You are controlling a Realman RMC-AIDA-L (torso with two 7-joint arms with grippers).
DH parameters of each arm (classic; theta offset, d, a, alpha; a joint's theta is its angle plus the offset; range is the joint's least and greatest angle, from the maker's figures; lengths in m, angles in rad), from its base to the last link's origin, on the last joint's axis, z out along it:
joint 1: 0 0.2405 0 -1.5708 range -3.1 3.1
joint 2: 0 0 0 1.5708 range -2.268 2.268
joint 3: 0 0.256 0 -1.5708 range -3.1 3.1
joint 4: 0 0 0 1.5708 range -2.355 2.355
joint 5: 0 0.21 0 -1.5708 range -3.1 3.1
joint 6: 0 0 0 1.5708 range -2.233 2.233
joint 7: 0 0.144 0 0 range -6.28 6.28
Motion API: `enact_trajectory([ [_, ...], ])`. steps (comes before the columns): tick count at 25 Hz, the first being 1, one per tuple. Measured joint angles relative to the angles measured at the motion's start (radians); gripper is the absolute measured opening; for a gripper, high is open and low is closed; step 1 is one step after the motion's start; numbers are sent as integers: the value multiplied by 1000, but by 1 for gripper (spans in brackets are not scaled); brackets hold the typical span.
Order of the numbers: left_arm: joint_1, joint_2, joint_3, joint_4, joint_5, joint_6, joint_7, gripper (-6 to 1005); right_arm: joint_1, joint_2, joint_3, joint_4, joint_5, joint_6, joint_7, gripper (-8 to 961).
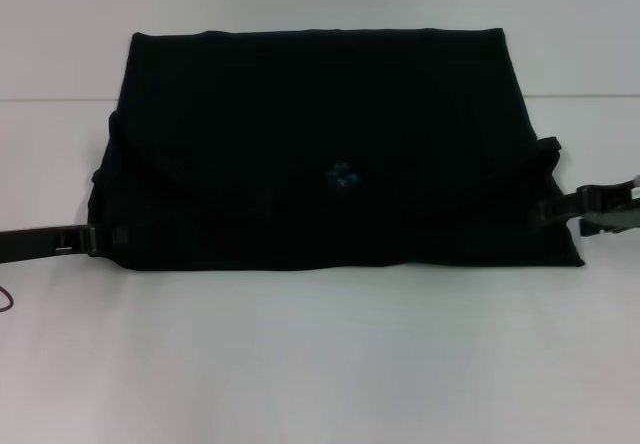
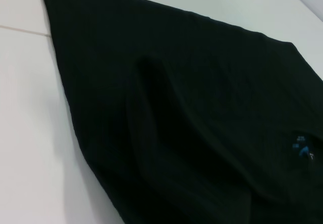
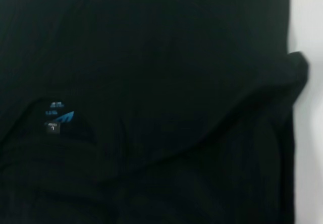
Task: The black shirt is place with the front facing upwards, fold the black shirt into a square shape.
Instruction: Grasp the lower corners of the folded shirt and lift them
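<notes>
The black shirt [image 1: 320, 149] lies flat on the white table [image 1: 320, 364], right in front of me. It is folded into a wide shape with plain black cloth on top. Its small blue neck label [image 1: 343, 176] shows near the middle of the shirt. My left gripper [image 1: 95, 238] is low at the shirt's left edge, near the front corner, touching the cloth. My right gripper [image 1: 555, 211] is at the shirt's right edge. I cannot tell if either one is pinching the shirt or not. A soft fold bumps up near each side of the shirt.
</notes>
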Motion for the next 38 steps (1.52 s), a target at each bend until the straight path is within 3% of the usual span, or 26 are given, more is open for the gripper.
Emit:
enact_trajectory([
  [6,1,0,-2,0,-8,0,0,65,5,26,-34,17,-1,56,-1,890],
  [13,2,0,-2,0,-10,3,-1,70,20,37,-83,52,-10,95,-1,885],
  [19,2,0,-2,0,-10,2,5,75,20,40,-99,53,-11,100,-1,714],
  [30,4,0,-2,0,-8,12,7,83,14,37,-95,46,-8,102,0,221],
  [33,2,5,0,0,3,45,0,85,13,32,-95,46,-8,91,-15,178],
  [38,5,35,-1,18,12,186,-18,89,7,4,-93,38,-9,-6,-71,106],
])
